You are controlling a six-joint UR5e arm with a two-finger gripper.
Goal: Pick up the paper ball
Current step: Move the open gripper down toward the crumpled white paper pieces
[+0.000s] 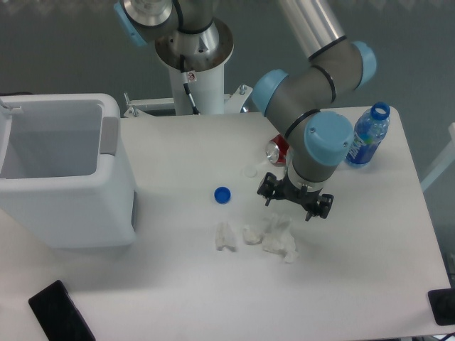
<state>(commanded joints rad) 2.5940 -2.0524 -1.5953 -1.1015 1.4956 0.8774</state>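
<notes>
- The white table [178,298] fills most of the view, running from the far edge by the robot's base to the near edge at the bottom.
- The robot arm [313,78] (grey links, pale blue joint caps) reaches in from the far side and bends down over the right-centre of the table.
- A large white bin [64,170], open at the top, stands at the left edge of the table.
- The arm's white mounting pedestal [195,64] rises at the far side, behind the table's far edge.
- A black flat object [60,312] lies at the near left corner, partly cut off by the frame.
- A clear plastic bottle [364,138] with a blue label and blue neck ring stands far right, apart from the arm's wrist.
- The gripper [295,202] hangs just beyond the far edge of the paper; its two black fingers stand spread apart with nothing between them.
- The paper ball [279,236], a loose crumpled white wad, lies right of centre, just nearer than the gripper.
- A red drinks can [276,150] lies on its side, partly hidden behind the wrist.
- Two smaller white scraps [226,236] [252,235] lie just left of the ball.
- A blue bottle cap [222,194] sits left of the gripper, farther than the scraps.
</notes>
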